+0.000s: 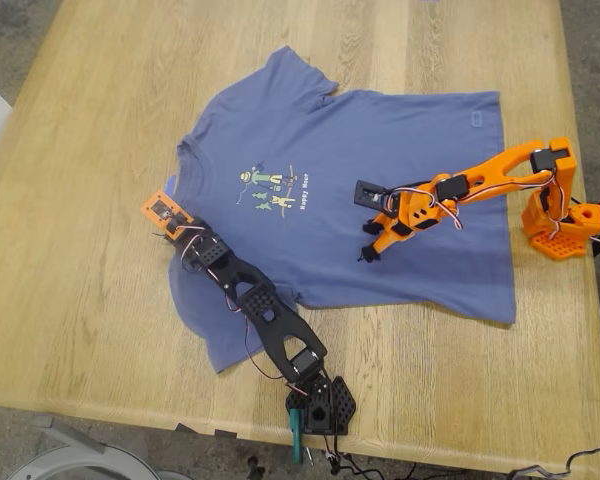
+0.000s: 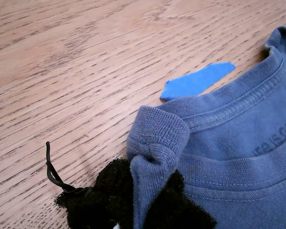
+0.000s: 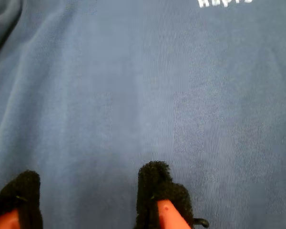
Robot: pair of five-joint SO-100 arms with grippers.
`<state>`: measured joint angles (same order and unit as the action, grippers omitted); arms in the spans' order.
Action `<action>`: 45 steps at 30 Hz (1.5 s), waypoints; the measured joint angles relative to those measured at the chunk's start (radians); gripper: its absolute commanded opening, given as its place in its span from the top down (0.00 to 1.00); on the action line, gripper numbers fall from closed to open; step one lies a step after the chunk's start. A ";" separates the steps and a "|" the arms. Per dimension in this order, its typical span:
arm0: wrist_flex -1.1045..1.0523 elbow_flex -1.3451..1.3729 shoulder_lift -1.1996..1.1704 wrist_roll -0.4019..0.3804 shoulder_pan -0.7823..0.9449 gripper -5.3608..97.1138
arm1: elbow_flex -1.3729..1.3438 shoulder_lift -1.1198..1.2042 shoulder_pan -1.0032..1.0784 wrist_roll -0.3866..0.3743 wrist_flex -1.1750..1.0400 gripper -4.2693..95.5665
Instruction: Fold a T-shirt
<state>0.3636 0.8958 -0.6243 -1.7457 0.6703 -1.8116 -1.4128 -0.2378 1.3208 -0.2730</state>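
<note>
The T-shirt (image 1: pixel 380 190) lies spread flat on the table (image 1: pixel 90 260), print side up. In the exterior view its collar points toward the left and its hem toward the right. The chest print (image 1: pixel 275 190) sits near the middle of the cloth.

My first gripper (image 2: pixel 143 191) is at the collar (image 2: pixel 238 119). The first wrist view shows its black padded fingers (image 2: pixel 105 191) closed on a bunched fold of the collar rib, which stands up between them. In the exterior view this is the black arm (image 1: pixel 270 320), which reaches from its base at the table's near edge, across the lower sleeve, to the collar. Its orange-tipped gripper (image 1: pixel 165 213) rests at the collar edge.

A strip of blue tape (image 2: pixel 198 80) lies on the bare wood just beside the collar.

My second gripper (image 3: pixel 86 200) is held over the plain blue body of the T-shirt. Its two black-padded fingertips (image 3: pixel 155 186) stand apart with nothing between them; the cloth under them is smooth. Whether the pads touch the cloth cannot be told. In the exterior view this is the orange arm (image 1: pixel 480 180), reaching from its base at the exterior view's right toward the middle of the T-shirt, with its gripper (image 1: pixel 370 245) just to the right of the print.
</note>
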 measured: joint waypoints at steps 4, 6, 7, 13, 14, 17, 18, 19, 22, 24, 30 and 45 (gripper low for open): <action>0.017 0.000 -0.015 0.000 0.000 0.95 | -0.021 0.005 0.000 -0.005 -0.014 0.63; 0.025 0.000 -0.017 0.000 0.000 0.95 | -0.023 0.020 0.005 -0.005 -0.018 0.63; 0.031 0.000 -0.020 0.000 0.000 0.95 | -0.023 0.029 0.009 -0.005 -0.020 0.63; 0.071 0.000 -0.041 0.000 0.000 0.95 | 0.021 0.112 0.011 -0.008 -0.017 0.63; 0.078 0.000 -0.043 0.000 0.000 0.95 | 0.037 0.129 0.011 -0.012 -0.015 0.63; 0.106 0.000 -0.061 0.000 -0.003 0.95 | 0.091 0.195 0.017 -0.018 -0.015 0.63; 0.115 0.000 -0.064 0.000 -0.006 0.95 | 0.109 0.218 0.018 -0.026 -0.015 0.63; 0.123 0.000 -0.069 0.000 -0.008 0.95 | 0.129 0.235 0.018 -0.029 -0.015 0.63; 0.146 0.002 -0.081 0.000 -0.014 0.95 | 0.175 0.293 0.014 -0.038 -0.003 0.63; 0.153 0.015 -0.098 0.000 -0.014 0.95 | 0.201 0.331 0.014 -0.043 0.017 0.63; 0.156 0.104 -0.169 0.000 -0.035 0.95 | 0.252 0.405 0.014 -0.044 0.066 0.65; 0.120 0.494 -0.480 -0.008 -0.083 0.95 | 0.607 0.652 0.014 -0.018 -0.040 0.95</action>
<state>0.4832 1.3898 -1.1045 -1.7533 0.5875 -1.2042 -0.7609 -0.2240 1.3023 -0.3129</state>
